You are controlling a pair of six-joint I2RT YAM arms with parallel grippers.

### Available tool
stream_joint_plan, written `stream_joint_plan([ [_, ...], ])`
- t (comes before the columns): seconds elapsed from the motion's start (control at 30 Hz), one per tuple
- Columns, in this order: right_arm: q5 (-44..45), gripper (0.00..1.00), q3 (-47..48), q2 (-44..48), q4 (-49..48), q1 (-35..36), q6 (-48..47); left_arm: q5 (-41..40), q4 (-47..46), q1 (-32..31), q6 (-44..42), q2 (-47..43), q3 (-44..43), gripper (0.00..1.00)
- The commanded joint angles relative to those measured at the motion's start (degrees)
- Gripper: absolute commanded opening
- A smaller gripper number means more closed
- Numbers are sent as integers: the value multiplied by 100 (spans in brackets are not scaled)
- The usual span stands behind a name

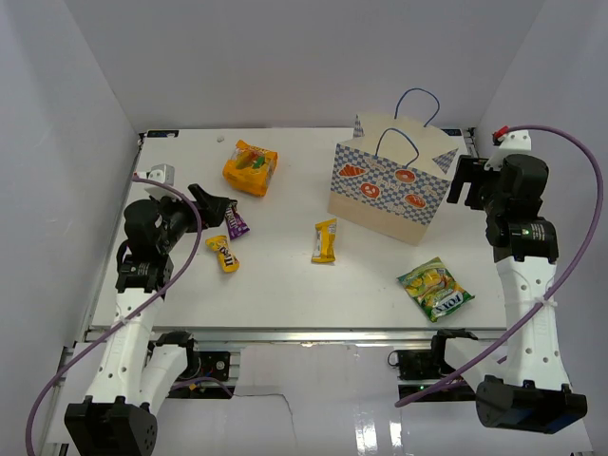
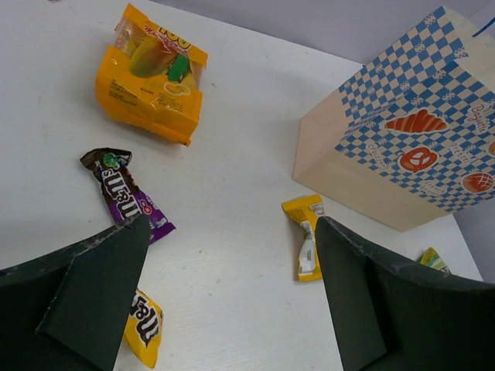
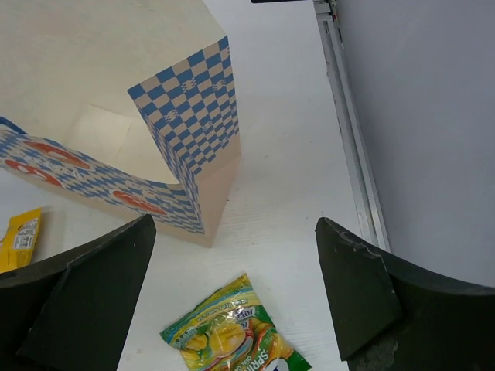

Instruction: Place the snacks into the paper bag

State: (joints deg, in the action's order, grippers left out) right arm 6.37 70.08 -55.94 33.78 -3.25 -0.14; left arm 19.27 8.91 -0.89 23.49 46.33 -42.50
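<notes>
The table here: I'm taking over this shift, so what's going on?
The robot is meant to fill the paper bag; nothing is in it yet. The orange bag, purple packet, yellow packet, yellow bar and green bag all lie on the table. The left gripper hangs open and empty near the purple packet, the right gripper likewise beside the paper bag.

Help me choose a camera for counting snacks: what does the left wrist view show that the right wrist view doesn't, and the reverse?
Only the left wrist view: the orange bag, the purple candy packet and the small yellow candy packet.
Only the right wrist view: the open inside of the paper bag, with no snack in the part that shows, and the metal rail beyond it.
Both: the paper bag's checkered outside, the yellow bar wrapper and the green bag, though the left wrist view catches only a corner of the green bag.
</notes>
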Motion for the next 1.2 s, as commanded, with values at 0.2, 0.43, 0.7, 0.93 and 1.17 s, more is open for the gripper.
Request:
stream_joint_plan([
  [0.2, -4150, 90, 93, 576, 917, 8, -3182, 59, 383, -8, 77, -185, -285, 98],
  [0.43, -5347, 90, 235, 444, 3660, 52, -6917, 103, 463, -8, 349, -291, -303, 98],
  [0.7, -4304, 90, -1180, 383, 4137, 316, -9344, 341, 700, -8, 587, -238, -338, 98],
  [0.93, -2757, 95, -1778, -460, 3245, 614, -8883, 323, 1016, -8, 675, -387, -197, 98],
  [1.17, -1940, 96, -2586, -593, 1856, 1080, -6721, 209, 1061, 1, 692, -511, -57, 98],
])
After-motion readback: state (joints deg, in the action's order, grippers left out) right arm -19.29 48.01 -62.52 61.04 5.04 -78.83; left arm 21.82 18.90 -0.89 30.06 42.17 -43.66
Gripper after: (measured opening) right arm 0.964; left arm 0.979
